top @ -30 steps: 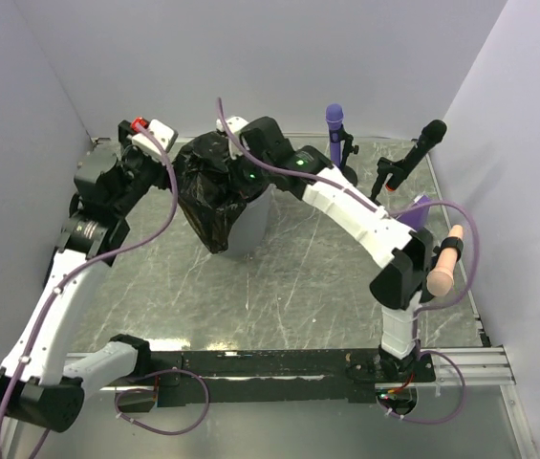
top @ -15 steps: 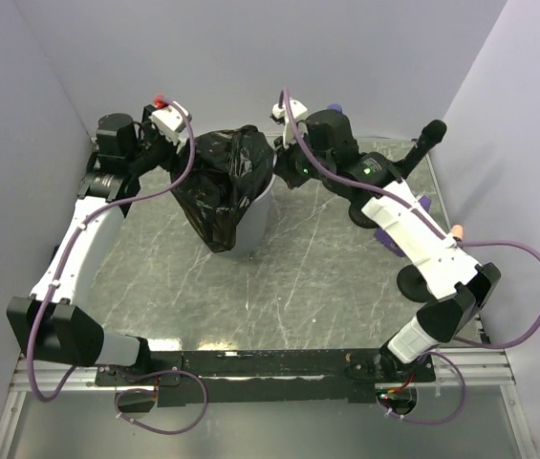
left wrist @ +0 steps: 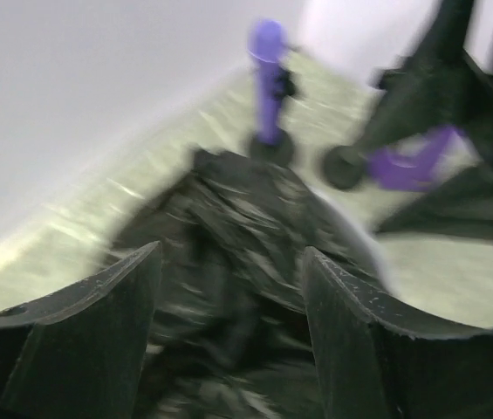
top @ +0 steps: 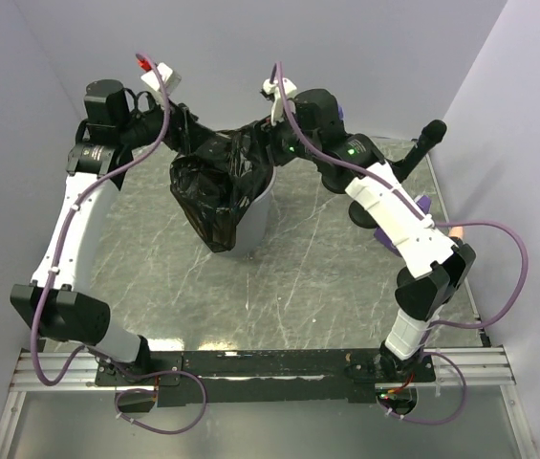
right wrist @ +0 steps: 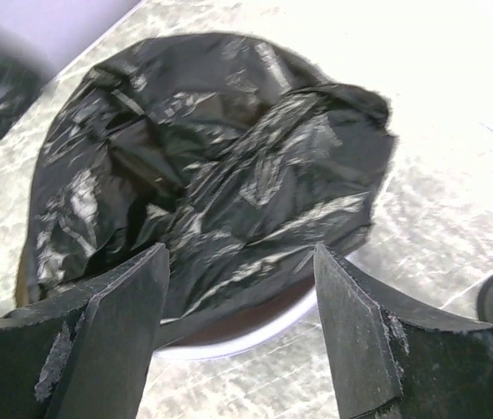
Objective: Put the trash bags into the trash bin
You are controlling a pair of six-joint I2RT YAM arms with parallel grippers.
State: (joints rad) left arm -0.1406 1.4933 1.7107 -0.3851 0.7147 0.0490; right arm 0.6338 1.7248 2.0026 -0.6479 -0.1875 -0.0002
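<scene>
Arching inward, left arm faces right arm over trash bin.

White-and-black arms, purple cables, green lights

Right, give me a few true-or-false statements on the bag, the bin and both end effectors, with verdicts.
1. The black trash bag spills over the rim of the trash bin and hangs down its outside. True.
2. The right end effector is clamped on the bag. False: its fingers stand apart, with the bag below them.
3. The bin lies tipped on its side. False: it stands upright on the table.
4. The left end effector is open above the bag. True.
</scene>
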